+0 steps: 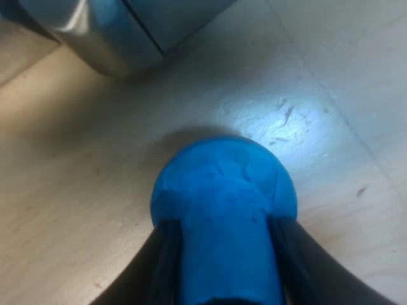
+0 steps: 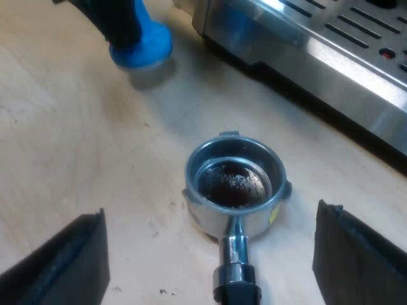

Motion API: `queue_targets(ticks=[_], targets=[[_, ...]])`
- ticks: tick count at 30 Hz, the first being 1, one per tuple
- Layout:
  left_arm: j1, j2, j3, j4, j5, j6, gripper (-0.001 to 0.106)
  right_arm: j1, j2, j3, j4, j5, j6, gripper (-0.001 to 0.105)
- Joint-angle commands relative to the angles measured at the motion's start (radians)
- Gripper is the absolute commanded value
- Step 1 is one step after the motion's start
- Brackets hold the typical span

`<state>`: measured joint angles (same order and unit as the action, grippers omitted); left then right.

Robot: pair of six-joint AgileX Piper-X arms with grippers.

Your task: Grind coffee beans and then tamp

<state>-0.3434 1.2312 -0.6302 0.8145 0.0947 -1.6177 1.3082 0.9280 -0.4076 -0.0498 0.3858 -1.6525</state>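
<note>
Tamper gripped, holder lying on table.
Left wrist: left gripper point(image 1: 226, 232) is clamping the blue tamper point(image 1: 222, 184) over the wooden table point(image 1: 76, 190), near the espresso machine point(image 1: 108, 32). Right wrist: right gripper point(image 2: 210, 219) is hanging wide open, fingers flanking the metal holder point(image 2: 236, 145), which is lying on the table with grounds point(image 2: 230, 183) inside, apart from the tamper by the machine's front.

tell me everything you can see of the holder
The holder is a round cup of shiny metal with small lugs at its rim and dark coffee grounds low inside. A chrome neck leads to its dark handle. It lies loose, open side up, on the pale wooden table, near the machine's front. The right end effector's open fingers stand either side; only the table touches it.
</note>
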Motion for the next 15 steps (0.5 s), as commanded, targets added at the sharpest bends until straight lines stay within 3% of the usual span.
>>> queue_targets(ticks=[1,5,7,10,12,15], targets=[[0.001,0.025,0.001,-0.003,-0.019,0.006,0.000,-0.004,-0.003,-0.006,-0.007,-0.008,-0.013,0.069],[0.001,0.039,0.001,-0.002,-0.039,0.006,0.001,-0.004,-0.003,-0.006,-0.007,-0.008,-0.007,0.069],[0.001,0.039,0.001,-0.002,-0.039,0.006,0.007,-0.004,-0.003,-0.006,-0.007,-0.008,-0.007,0.069],[0.001,0.039,0.001,-0.002,-0.039,0.006,0.029,-0.004,-0.003,-0.006,-0.007,-0.008,-0.007,0.069],[0.001,0.039,0.001,-0.002,-0.039,0.006,0.051,-0.004,-0.003,-0.006,-0.007,-0.008,-0.007,0.069],[0.001,0.039,0.001,-0.002,-0.039,0.006,0.062,-0.004,-0.003,-0.006,-0.007,-0.020,-0.007,0.069]])
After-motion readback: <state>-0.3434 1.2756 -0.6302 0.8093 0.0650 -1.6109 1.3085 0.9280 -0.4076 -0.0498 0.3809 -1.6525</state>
